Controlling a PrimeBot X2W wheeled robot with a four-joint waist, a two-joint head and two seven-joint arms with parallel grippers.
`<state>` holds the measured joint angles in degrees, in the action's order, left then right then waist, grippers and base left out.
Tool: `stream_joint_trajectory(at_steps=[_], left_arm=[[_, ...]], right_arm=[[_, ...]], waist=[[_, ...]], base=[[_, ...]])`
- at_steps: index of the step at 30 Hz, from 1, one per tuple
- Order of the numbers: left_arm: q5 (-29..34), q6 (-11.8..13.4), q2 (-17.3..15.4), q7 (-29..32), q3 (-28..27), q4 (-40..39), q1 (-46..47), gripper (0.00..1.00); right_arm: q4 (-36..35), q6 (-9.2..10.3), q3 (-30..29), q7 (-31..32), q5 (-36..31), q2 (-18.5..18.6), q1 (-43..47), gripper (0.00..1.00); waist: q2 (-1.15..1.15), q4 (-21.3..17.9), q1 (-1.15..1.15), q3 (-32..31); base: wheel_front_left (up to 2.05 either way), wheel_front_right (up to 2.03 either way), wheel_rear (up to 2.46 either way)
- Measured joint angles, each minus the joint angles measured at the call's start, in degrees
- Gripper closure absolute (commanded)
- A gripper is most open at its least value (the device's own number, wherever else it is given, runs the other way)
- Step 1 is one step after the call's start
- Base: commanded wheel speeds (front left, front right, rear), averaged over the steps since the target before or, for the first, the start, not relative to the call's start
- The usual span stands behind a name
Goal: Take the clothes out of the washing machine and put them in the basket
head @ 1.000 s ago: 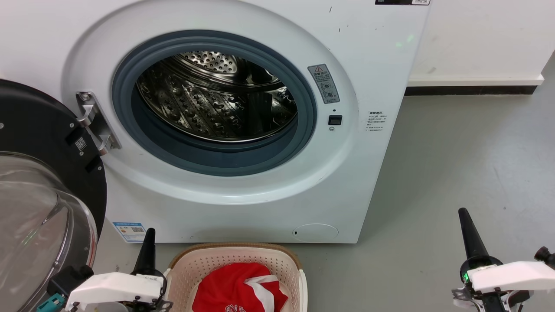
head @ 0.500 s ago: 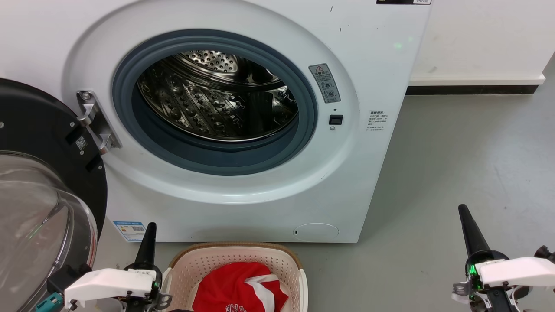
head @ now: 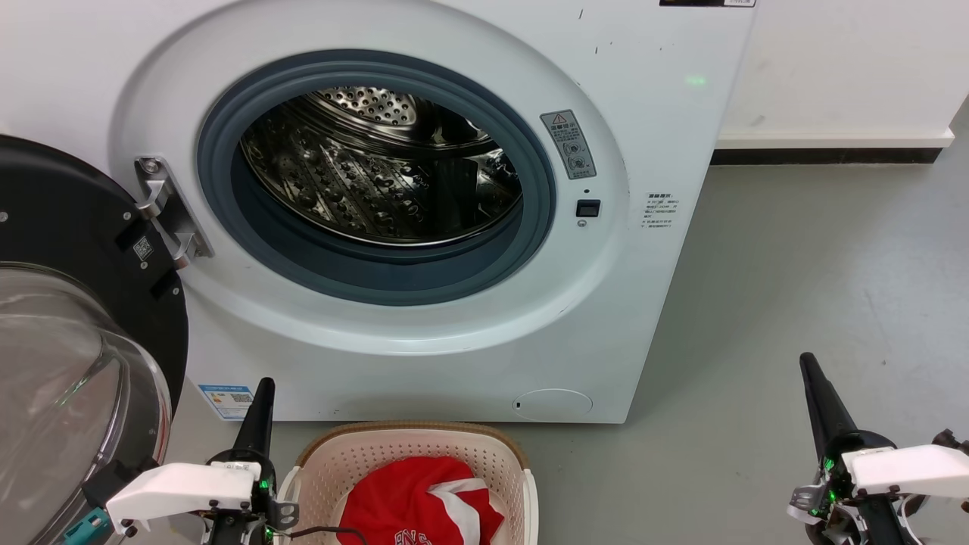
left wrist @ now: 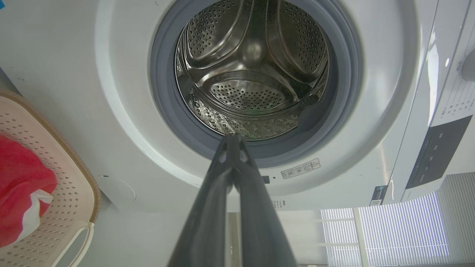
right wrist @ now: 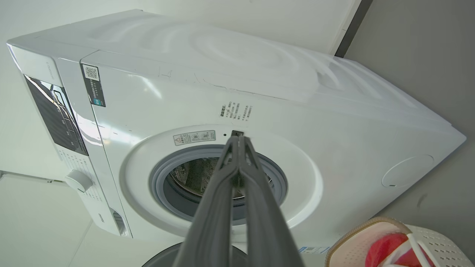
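Head view shows the clothes (head: 424,503) lying in the basket (head: 356,462), on the floor just before the washing machine (head: 643,113), whose door (head: 60,219) stands open. Left gripper (head: 265,384) sits just beside the basket, right gripper (head: 805,359) well apart; the jaws of the 2 are together.

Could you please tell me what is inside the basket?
A bunched red jersey with white trim lies in the basket. It covers the floor, so anything beneath it cannot be seen.
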<state>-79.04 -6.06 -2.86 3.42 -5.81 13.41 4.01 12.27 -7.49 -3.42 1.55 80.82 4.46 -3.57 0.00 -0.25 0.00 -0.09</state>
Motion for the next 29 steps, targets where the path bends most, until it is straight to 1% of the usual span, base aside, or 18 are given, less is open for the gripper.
stream_joint_trajectory(at_steps=[29], left_arm=[[-13.2,-1.4,0.0,3.1,-0.7,0.7,2.1,1.00]], right_arm=[[1.6,0.00,-1.2,3.5,13.0,-0.1,-2.2,1.00]], waist=[[0.00,0.3,0.00,0.3]], base=[[0.00,0.00,0.00]])
